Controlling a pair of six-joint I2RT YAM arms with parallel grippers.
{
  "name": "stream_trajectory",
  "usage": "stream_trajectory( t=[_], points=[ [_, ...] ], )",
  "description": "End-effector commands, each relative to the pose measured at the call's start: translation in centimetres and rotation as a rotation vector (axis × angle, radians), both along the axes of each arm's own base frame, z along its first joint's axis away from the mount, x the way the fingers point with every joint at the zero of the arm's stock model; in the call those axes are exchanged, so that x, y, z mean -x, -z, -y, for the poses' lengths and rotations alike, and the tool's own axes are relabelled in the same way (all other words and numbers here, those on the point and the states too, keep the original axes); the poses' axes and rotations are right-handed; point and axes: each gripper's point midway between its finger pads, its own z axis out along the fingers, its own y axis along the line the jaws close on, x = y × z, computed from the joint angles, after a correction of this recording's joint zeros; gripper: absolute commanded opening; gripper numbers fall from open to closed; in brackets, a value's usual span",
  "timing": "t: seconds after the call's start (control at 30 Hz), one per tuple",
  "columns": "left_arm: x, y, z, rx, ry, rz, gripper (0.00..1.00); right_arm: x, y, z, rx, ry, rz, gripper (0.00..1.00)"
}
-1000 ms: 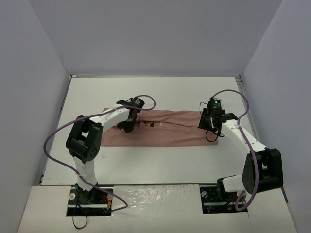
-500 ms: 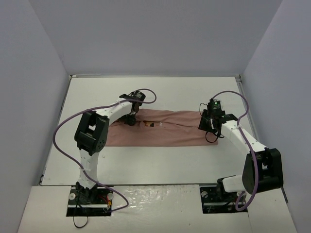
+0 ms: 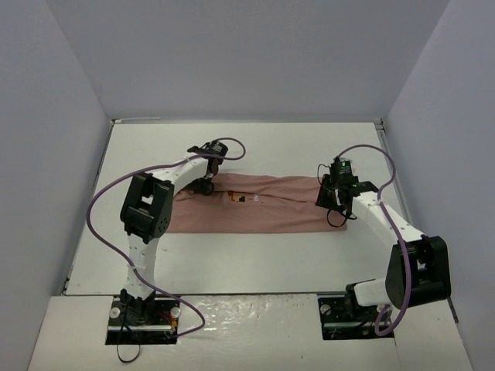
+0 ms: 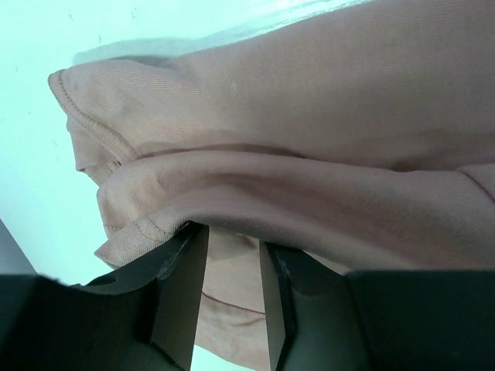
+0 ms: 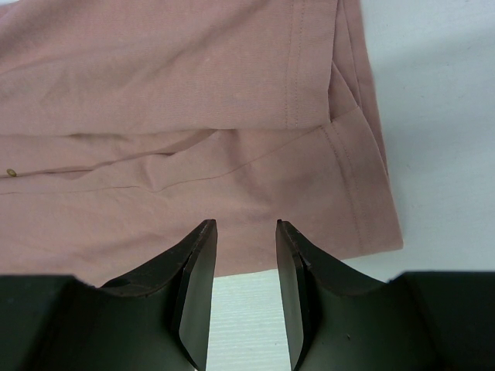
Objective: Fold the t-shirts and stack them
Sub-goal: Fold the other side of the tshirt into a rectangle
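The salmon-pink t-shirt [image 3: 271, 210] lies folded into a long strip across the middle of the white table [image 3: 255, 147], its small graphic [image 3: 241, 199] facing up. My left gripper [image 3: 205, 185] is at the strip's far left part. In the left wrist view a rolled fold of the t-shirt [image 4: 325, 116] drapes over the tips of the left gripper [image 4: 232, 232], hiding them; the jaws stand apart with loose cloth behind the gap. My right gripper [image 3: 331, 199] hovers at the strip's right end. In the right wrist view the gripper [image 5: 246, 224] is open, nothing between its fingers, over the hemmed edge of the t-shirt [image 5: 155, 93].
Grey walls enclose the table on the left, far and right sides. Purple cables [image 3: 100, 201] loop off both arms. Bare table shows beyond the shirt's left corner [image 4: 31, 154] and beside its right hem [image 5: 441, 116].
My left gripper has stayed at about the same spot over the strip's left part, and the elbow has swung inward. The cloth there has shifted slightly. The right arm has stayed still.
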Motion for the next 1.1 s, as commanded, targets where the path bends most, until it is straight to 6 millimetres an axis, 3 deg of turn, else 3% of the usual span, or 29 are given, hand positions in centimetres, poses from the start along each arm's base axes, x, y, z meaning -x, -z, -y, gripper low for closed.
stream_trajectory(
  t=[0.0,0.1,0.23,0.5,0.6,0.73,1.07],
  points=[
    [-1.1,-2.1,0.4,0.025,0.006,0.048,0.26,-0.9,-0.9,0.0,-0.013,0.012,0.039,0.34],
    [-1.0,-2.0,0.5,0.031,0.007,0.044,0.2,-0.8,-0.8,0.0,-0.013,0.014,0.036,0.34],
    [-0.9,-2.2,0.5,0.037,0.006,0.045,0.02,-0.8,-0.8,0.0,-0.013,0.015,0.04,0.34],
    [-0.9,-2.4,0.4,0.032,0.006,0.047,0.0,-0.8,-0.9,0.0,-0.013,0.012,0.042,0.34],
    [-0.7,-3.1,-0.2,0.011,-0.013,0.072,0.22,-0.7,-0.9,0.0,-0.016,0.016,0.042,0.34],
    [-0.6,-3.2,-0.6,0.009,-0.024,0.073,0.4,-0.6,-0.9,0.0,-0.017,0.017,0.043,0.34],
    [-1.3,-1.9,0.3,0.049,-0.013,0.044,0.42,-0.5,-0.9,0.0,-0.021,0.023,0.043,0.34]
  ],
)
